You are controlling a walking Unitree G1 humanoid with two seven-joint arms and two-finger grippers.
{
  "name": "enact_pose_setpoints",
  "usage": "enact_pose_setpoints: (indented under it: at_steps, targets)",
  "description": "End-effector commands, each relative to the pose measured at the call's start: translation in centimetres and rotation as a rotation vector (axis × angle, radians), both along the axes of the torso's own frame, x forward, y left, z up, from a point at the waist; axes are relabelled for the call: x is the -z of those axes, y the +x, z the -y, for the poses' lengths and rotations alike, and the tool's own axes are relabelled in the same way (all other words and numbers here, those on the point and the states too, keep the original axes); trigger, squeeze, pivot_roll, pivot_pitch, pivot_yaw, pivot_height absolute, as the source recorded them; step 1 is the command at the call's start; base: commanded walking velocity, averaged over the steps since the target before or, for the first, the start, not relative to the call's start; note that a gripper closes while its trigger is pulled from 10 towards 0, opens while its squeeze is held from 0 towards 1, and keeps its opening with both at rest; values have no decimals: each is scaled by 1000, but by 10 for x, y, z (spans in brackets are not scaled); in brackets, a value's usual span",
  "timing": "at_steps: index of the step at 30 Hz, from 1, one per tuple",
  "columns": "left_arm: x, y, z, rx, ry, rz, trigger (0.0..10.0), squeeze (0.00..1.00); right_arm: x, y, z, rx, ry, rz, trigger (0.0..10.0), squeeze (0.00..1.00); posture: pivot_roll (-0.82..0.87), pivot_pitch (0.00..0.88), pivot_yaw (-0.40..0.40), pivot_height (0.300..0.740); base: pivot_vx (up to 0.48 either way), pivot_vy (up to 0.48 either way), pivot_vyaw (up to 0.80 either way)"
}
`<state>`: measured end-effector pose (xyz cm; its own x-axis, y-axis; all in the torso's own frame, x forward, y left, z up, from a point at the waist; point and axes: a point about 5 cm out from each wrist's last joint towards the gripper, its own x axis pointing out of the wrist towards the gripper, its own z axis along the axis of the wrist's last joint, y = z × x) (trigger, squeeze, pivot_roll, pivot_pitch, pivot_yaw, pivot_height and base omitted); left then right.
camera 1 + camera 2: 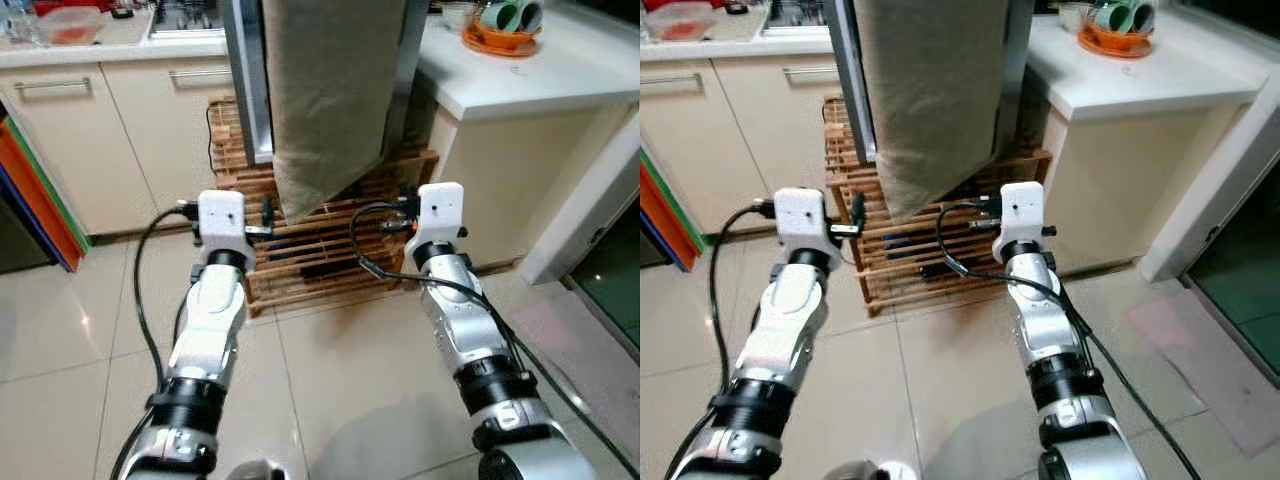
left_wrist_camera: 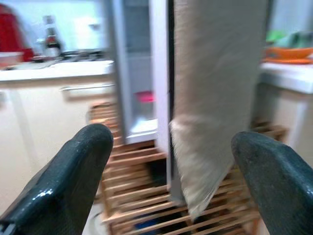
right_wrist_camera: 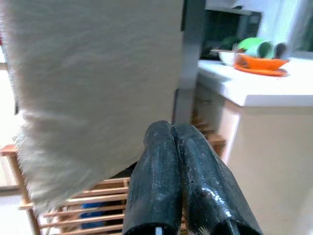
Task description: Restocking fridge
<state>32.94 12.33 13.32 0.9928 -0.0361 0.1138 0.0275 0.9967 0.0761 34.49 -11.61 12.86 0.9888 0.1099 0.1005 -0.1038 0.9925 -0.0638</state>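
Note:
A grey fridge (image 1: 248, 90) stands on a wooden slatted pallet (image 1: 320, 255) just ahead, with a beige towel (image 1: 330, 100) hanging down its front. In the left wrist view the fridge (image 2: 117, 73) looks ajar, with a white inside and a pink thing (image 2: 145, 96) on a shelf. My left gripper (image 2: 173, 139) is open and holds nothing; it points at the gap and the towel's edge (image 2: 210, 122). My right gripper (image 3: 173, 129) is shut with nothing between its fingers, close before the towel (image 3: 93, 78). Both arms are held out at about worktop height.
Cream cabinets (image 1: 120, 130) and a worktop with a stove (image 1: 185, 15) run to the left. Coloured boards (image 1: 35, 190) lean at the far left. A white counter (image 1: 550, 80) on the right carries an orange plate with green cups (image 1: 505, 30). Tiled floor (image 1: 340, 380) lies below the arms.

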Motion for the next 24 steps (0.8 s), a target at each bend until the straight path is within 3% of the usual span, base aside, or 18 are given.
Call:
enact_pose_setpoints:
  at_steps: [1,8,12,16,19,24]
  targets:
    - [0,0,-5,-6,6,-2,10000,0,-6,3,-7,-21,1,19,10000,0,-16,0,-9,740,480,0,619]
    - [2,0,-2,10,16,-10,10000,0,-7,4,-9,-19,-1,15,10000,0,-11,0,-12,740,480,0,63]
    - [5,0,-4,8,31,-28,10000,0,-7,10,-19,-19,-28,9,10000,0,-3,0,-7,740,0,0,0]
    - [5,-1,-8,3,25,-28,10000,0,-10,18,-17,30,-74,2,10000,0,5,0,0,740,0,0,0]
    - [6,-1,-9,1,24,-30,10000,0,-14,24,-19,19,-58,6,10000,0,7,0,5,740,0,0,0]
    - [6,-2,-5,23,31,-30,10000,0,-35,39,-39,-99,30,-2,10000,0,14,0,2,740,0,0,0]
